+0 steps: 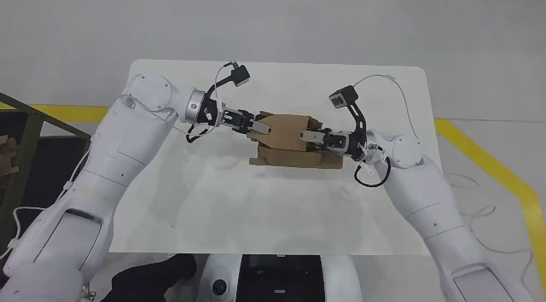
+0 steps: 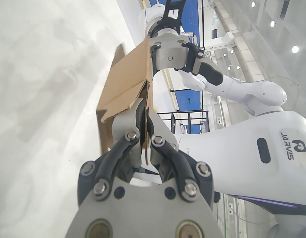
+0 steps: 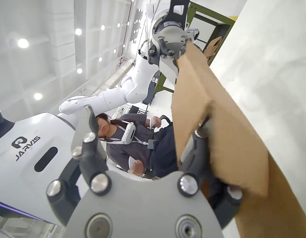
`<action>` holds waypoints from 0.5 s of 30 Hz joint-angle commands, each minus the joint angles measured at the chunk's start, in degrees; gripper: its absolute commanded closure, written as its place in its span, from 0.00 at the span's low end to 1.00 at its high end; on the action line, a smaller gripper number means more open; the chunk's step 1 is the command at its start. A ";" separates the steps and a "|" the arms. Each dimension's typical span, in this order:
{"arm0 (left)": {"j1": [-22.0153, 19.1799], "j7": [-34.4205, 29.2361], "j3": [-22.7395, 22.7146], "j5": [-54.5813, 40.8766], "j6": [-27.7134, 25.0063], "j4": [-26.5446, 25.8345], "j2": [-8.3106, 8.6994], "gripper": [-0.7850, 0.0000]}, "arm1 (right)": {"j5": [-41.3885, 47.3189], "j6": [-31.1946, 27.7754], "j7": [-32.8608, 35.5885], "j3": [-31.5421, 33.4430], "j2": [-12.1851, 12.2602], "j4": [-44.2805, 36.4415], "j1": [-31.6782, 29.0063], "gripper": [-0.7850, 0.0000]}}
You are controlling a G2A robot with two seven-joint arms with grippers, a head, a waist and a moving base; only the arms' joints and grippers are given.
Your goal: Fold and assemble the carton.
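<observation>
The half-folded brown cardboard carton (image 1: 286, 134) is at the middle of the white desk (image 1: 213, 208). The left tool (image 2: 143, 115) is clenched on one carton edge. At the opposite end, the right tool (image 1: 310, 138) is spread wide.

I have the carton (image 1: 284, 134) strung between my two hands: plain brown corrugated card, only part-folded, its walls not yet squared up. The end nearest my left hand (image 2: 143, 121) is pinched edge-on between that hand's fingers, and a wall panel and a notched flap fan away from the fingertips. The far end reaches my right hand (image 1: 312, 137). There a panel lies over one finger, while the other finger stands spread well clear of the card. Below both hands a flatter layer of the carton juts out over the worktop (image 1: 213, 208).
</observation>
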 commanded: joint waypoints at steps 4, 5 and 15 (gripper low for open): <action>-0.10 -0.19 0.01 0.02 -0.01 0.16 0.00 1.00 | 0.33 -0.31 -0.32 -0.37 0.34 1.14 0.77 0.68; -0.12 -0.19 -0.01 0.07 0.02 0.17 0.01 1.00 | 0.38 -0.34 -0.34 -0.45 0.41 1.21 0.86 0.69; -0.19 -0.62 0.36 0.17 0.11 -0.30 -0.04 1.00 | -1.58 -0.14 -0.15 -2.57 0.60 3.51 2.90 0.83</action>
